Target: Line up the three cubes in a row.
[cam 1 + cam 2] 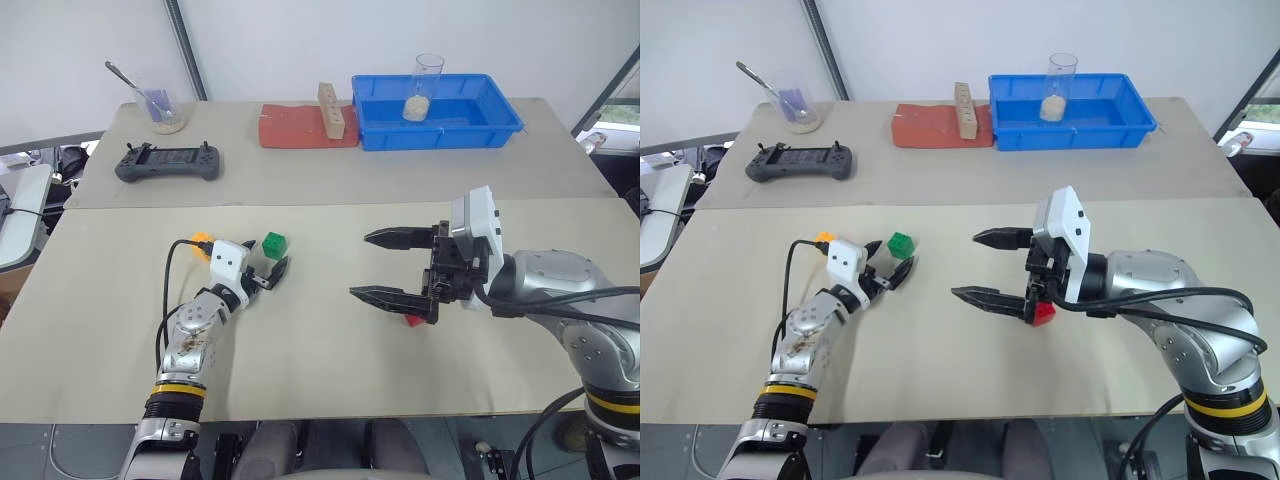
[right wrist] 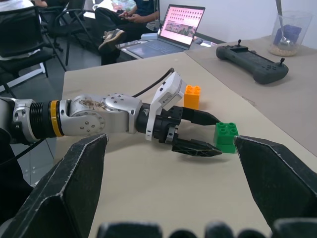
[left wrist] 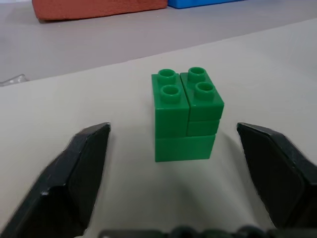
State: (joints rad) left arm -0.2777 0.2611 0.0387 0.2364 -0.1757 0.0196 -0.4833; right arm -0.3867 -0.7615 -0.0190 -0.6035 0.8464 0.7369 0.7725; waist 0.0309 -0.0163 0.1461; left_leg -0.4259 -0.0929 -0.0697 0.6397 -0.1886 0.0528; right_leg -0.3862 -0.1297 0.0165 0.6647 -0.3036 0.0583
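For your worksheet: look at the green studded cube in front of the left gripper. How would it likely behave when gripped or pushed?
The green cube looks like rigid moulded plastic, so it probably won't deform. Its flat sides should suit the fingers, though the smooth surface may slip. Sitting flat on the table, it would likely slide, not roll.

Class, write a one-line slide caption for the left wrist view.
Left gripper, open, lined up on the green cube on the table.

Bright, even light (soft shadows)
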